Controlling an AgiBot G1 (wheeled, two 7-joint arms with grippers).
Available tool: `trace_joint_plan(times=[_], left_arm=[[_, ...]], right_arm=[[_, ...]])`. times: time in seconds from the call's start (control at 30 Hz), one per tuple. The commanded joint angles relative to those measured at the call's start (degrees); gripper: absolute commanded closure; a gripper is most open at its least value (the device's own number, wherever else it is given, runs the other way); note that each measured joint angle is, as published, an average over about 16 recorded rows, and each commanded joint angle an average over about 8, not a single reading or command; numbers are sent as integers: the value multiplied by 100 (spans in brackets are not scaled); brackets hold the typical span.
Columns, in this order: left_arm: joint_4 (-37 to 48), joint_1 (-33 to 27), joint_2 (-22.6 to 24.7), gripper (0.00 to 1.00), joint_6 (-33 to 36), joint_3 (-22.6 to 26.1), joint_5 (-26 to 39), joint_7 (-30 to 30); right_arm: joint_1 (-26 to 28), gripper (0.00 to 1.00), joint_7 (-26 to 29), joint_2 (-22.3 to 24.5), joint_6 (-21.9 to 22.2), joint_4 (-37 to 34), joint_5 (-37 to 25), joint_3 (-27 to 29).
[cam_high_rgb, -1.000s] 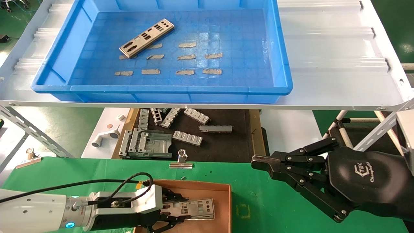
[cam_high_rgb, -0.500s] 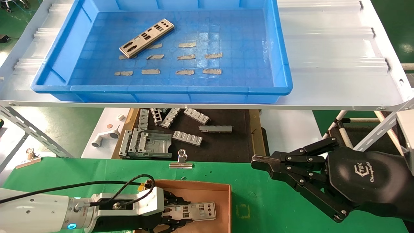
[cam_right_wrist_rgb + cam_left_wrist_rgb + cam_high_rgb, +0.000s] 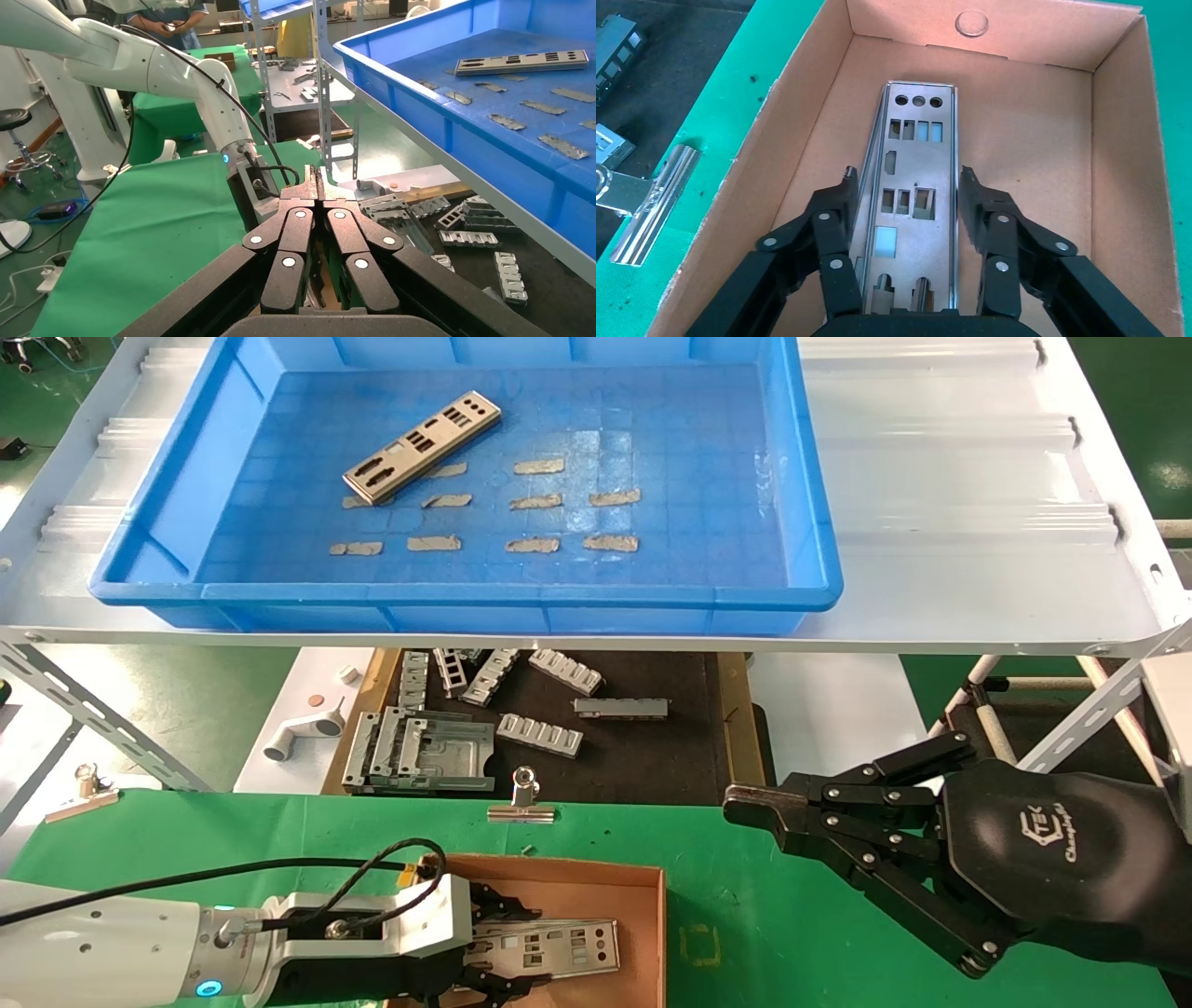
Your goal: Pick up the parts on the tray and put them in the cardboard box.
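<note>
In the head view, one plate (image 3: 424, 446) lies diagonally in the upper left of the blue tray (image 3: 819, 523); grey brackets (image 3: 540, 733) sit on the black mat (image 3: 643, 756) mid-frame, with a binder clip (image 3: 523, 800) on the green surface (image 3: 764, 915). At lower left the left gripper (image 3: 498, 957) reaches level into the cardboard box (image 3: 652, 915); the right gripper (image 3: 740, 803) hovers at lower right. In the left wrist view, two more plates lie stacked on the box floor between spread fingers (image 3: 842, 210). In the right wrist view, the fingertips (image 3: 309, 184) are pressed together, holding nothing.

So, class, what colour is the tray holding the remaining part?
Bright blue tray, clearest in the head view.
</note>
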Motion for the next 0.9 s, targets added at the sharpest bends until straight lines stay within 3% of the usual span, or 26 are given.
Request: trace_joint_plan(times=[0.03,0.23,0.27,0.5,0.53,0.9], left_arm=[[-2,0,-3,0,-11,-5,2,9],[-79,-17,-60,0,35,-64,-101,8],[-103,-21,-89,0,66,-85,-148,-3],[-385,-32,-463,0,434,-290,-661,-216],[-414,-31,-504,0,476,-319,-722,-250],[-570,43,-631,0,828,-807,-1054,-499]], right_arm=[[0,100,0,0,0,0,0,0],[0,100,0,0,0,0,0,0],[0,94,0,0,0,0,0,0],[0,7,0,0,0,0,0,0],[0,0,0,0,0,0,0,0],[0,0,0,0,0,0,0,0]])
